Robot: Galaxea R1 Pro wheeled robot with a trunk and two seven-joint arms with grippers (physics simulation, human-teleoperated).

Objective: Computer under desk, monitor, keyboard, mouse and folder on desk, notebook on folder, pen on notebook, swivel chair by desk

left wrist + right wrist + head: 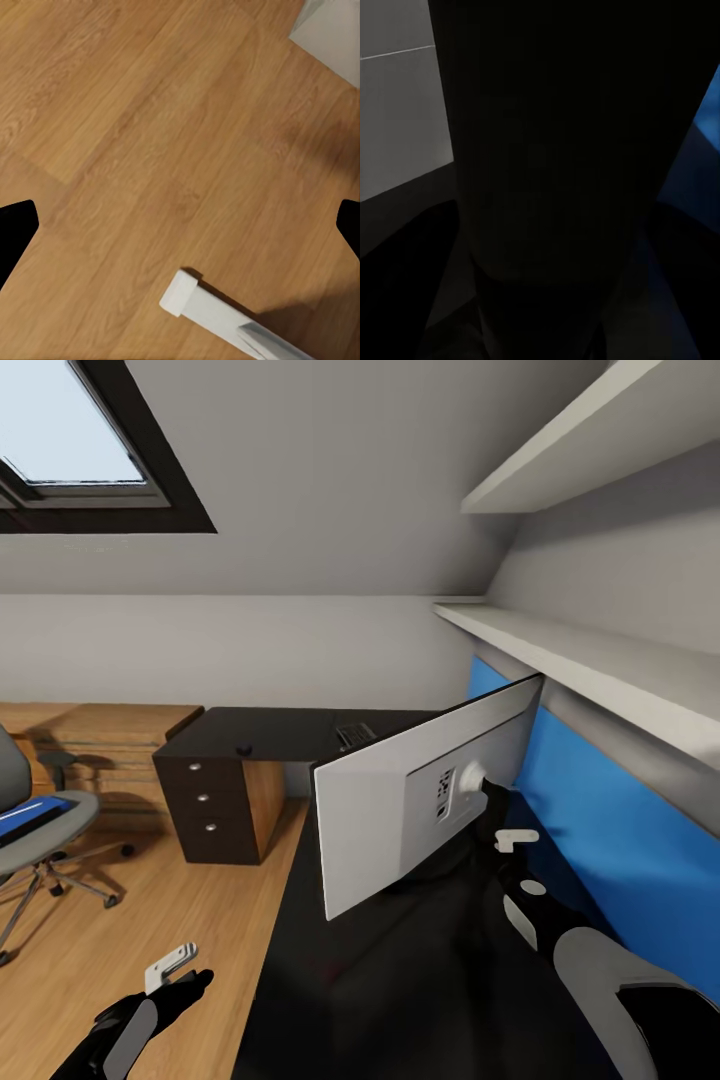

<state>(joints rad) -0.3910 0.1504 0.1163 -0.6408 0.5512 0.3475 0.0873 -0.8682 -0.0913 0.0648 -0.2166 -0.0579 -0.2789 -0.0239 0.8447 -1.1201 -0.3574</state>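
Head view: right pincer [492,800] behind the monitor [400,800] at its stand, grip state unclear.

Left gripper [178,972] fingers: bare wood floor [150,135] below, clear. Right gripper fingers: monitor [420,795] stand dead ahead, blue wall panel [600,830] close beside.

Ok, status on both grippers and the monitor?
Left gripper open over wood floor. Right gripper behind wide grey-backed monitor, grip unclear. Monitor on black desk.
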